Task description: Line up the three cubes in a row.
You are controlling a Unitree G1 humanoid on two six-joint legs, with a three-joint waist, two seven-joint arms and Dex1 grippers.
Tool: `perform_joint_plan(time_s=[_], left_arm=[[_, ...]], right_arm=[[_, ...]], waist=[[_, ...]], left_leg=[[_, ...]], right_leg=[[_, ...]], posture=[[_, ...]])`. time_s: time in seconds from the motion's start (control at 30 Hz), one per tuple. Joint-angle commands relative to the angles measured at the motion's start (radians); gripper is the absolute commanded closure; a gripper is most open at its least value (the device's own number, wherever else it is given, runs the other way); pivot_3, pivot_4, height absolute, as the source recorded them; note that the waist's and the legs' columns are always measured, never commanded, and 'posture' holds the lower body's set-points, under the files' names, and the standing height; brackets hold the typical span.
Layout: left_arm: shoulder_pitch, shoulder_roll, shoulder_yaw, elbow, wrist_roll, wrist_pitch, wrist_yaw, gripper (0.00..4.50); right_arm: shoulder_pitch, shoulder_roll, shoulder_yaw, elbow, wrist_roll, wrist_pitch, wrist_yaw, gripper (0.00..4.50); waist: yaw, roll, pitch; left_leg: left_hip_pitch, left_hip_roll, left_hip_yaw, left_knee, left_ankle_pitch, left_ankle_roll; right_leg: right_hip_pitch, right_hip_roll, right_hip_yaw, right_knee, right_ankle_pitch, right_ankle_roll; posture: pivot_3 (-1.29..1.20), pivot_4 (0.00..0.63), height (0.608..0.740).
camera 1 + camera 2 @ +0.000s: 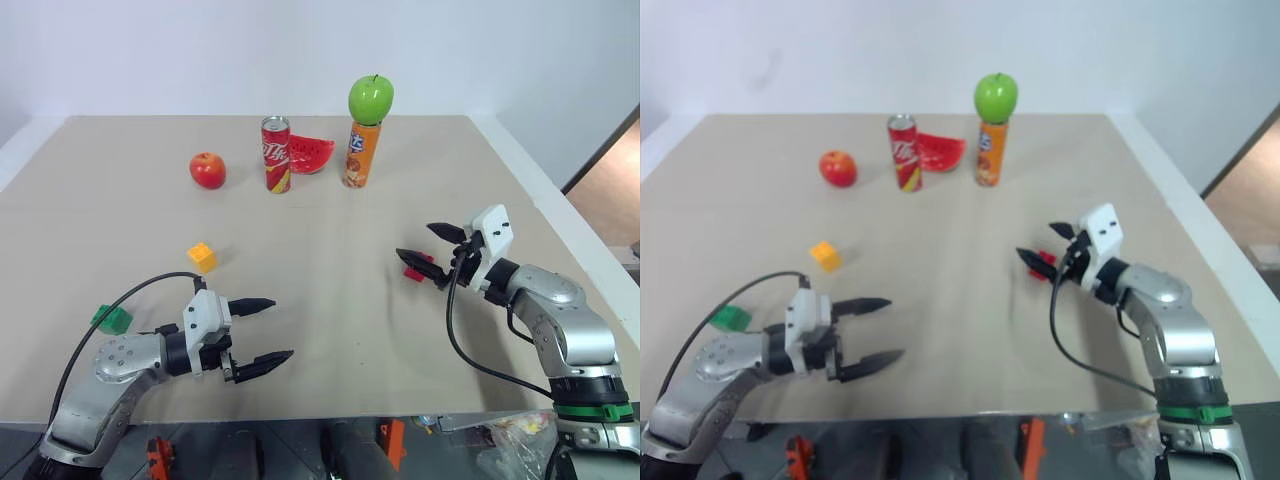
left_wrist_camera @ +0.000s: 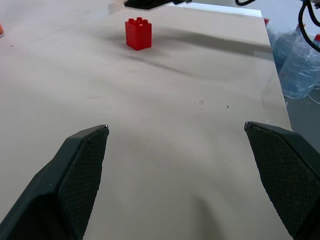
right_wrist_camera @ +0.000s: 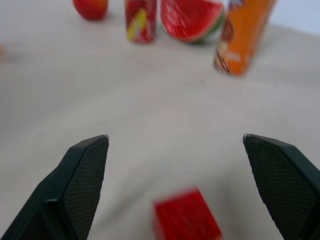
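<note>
1. Pale walls are backing a wide beige surface (image 1: 330, 230) that is filling most of the head views.
2. At the lower left of the frame, the left arm is reaching in with its forearm bent across toward the middle, and the left pincer (image 1: 262, 333) is pointing level to the right, released, with both black fingers spread and nothing between them.
3. At the right of the frame, the right arm is bending up from the lower right corner, and the right pincer (image 1: 427, 249) is pointing toward the left and slightly down, its jaws standing wide and gripping nothing.
4. The red cube (image 1: 414, 270) is sitting on the surface just beside the right pincer's lower finger; whether they are touching cannot be told.
5. The yellow-orange cube (image 1: 202, 257) is lying left of centre, and the green cube (image 1: 112, 319) is sitting near the left edge, beside the left arm.
6. Along the upper middle, a red apple (image 1: 207, 170), a red soda can (image 1: 276, 154), a watermelon slice (image 1: 310, 153) and an orange bottle (image 1: 361, 155) carrying a green apple (image 1: 370, 99) are standing together.
7. White script is running down the can and blue lettering is showing on the bottle, both too small to read.
</note>
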Motion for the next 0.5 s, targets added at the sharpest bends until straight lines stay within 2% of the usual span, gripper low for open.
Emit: perform_joint_plan(time_s=[0.03,0.27,0.5], left_arm=[[0.0,0.003,0.002,-0.031,-0.011,0.002,-0.002,0.0],[0.012,0.006,0.009,-0.038,-0.014,0.008,0.002,0.0],[0.028,0.004,0.011,-0.056,-0.019,0.016,0.009,0.0]], right_arm=[[-0.053,-0.02,-0.005,0.065,-0.008,-0.041,0.063,0.02],[-0.075,-0.007,0.021,0.122,-0.027,-0.054,0.126,0.02],[-0.061,0.007,0.023,0.137,-0.029,-0.041,0.127,0.02]], waist=[[-0.001,0.001,0.0],[0.001,0.001,0.001],[0.001,0.002,0.001]], left_leg=[[0.0,0.001,0.0,0.0,0.0,0.0],[0.001,0.001,0.0,0.0,0.0,0.0],[0.001,0.001,0.0,0.0,0.0,0.0]], right_leg=[[0.0,0.001,0.0,0.0,0.0,0.0],[0.0,0.002,0.0,0.001,0.0,-0.001],[0.0,0.001,0.0,0.001,0.0,-0.001]], posture=[[0.0,0.15,0.74],[0.0,0.15,0.74],[0.0,0.15,0.74]])
